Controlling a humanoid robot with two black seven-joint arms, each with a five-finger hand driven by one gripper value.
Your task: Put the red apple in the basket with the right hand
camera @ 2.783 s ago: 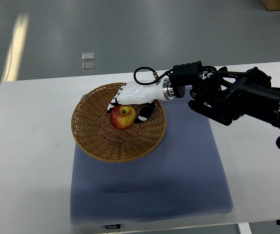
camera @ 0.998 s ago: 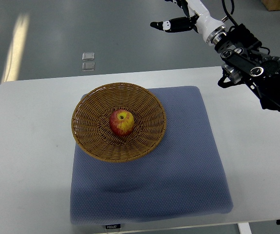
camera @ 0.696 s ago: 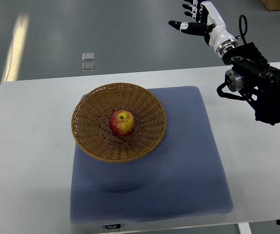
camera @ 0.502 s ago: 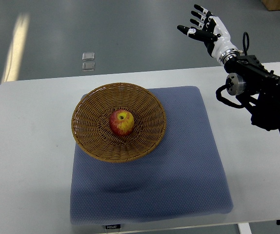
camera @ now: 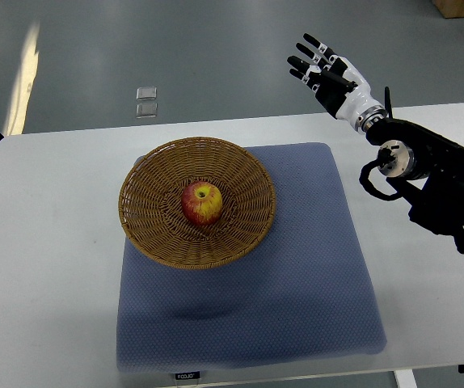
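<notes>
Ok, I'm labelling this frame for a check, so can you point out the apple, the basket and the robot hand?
apple [camera: 202, 202], top view, on the middle of its red skin.
basket [camera: 147, 234], top view, on the woven wall at its left near side.
right robot hand [camera: 329, 71], top view, on the palm, fingers spread.

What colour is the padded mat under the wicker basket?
Blue-grey, with a fine dotted texture; the padded fabric mat shows clearly in the top view.
</notes>
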